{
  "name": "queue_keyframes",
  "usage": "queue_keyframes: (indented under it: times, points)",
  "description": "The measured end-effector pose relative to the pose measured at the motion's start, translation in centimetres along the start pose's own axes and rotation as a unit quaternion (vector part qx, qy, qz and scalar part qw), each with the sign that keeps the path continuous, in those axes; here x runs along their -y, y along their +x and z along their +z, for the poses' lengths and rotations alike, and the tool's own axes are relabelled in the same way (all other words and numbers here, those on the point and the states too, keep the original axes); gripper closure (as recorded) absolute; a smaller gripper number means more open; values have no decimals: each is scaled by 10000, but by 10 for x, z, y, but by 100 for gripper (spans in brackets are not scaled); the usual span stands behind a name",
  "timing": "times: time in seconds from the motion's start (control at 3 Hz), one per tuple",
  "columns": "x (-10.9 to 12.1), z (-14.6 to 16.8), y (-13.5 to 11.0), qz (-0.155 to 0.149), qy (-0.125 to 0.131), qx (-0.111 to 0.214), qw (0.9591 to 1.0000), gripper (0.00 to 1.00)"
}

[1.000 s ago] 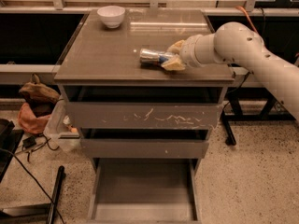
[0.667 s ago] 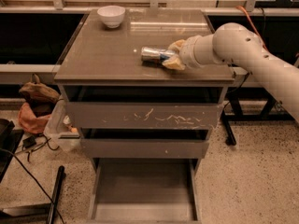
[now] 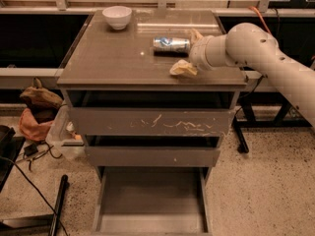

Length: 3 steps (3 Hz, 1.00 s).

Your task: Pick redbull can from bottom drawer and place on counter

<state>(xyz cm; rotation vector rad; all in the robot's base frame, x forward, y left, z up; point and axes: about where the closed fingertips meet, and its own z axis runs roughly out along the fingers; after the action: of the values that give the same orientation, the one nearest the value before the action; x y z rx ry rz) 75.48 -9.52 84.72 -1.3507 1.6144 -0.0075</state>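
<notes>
The redbull can (image 3: 171,44) lies on its side on the tabletop (image 3: 108,58), in the right rear part, with its long axis running left to right and one shiny end facing left. The end effector (image 3: 185,53) sits at the can's right end, low over the tabletop, and has let go. Its two tan fingers (image 3: 183,69) are spread wide apart. One is behind the can's right end and the other is nearer the front edge, clear of the can's side. Whether the rear finger touches the can cannot be told. The can rests on the surface under its own weight.

The white arm (image 3: 266,58) comes in from the right of the view, its thick rounded links sloping down towards the lower right corner. A thin orange cable (image 3: 257,13) shows just behind it.

A white bowl (image 3: 117,16) stands upright at the rear left corner of the tabletop, well apart from the can. Light reflections streak the glossy surface near the back edge.

Under the tabletop, the top drawer front (image 3: 152,122) carries white scratches. The plain middle drawer (image 3: 152,156) is below it. The bottom drawer (image 3: 152,200) is pulled far out towards the viewer, showing its flat floor and low side walls.

On the speckled floor (image 3: 256,191) to the left of the cabinet are a brown and orange bundle (image 3: 37,112), a clear plastic tub (image 3: 63,136) and black cables (image 3: 27,176).
</notes>
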Motion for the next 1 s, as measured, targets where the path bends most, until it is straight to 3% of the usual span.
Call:
queue_keyframes:
  times: [1.0]
  points:
    - [6, -1, -4, 0, 0, 0, 10000, 0]
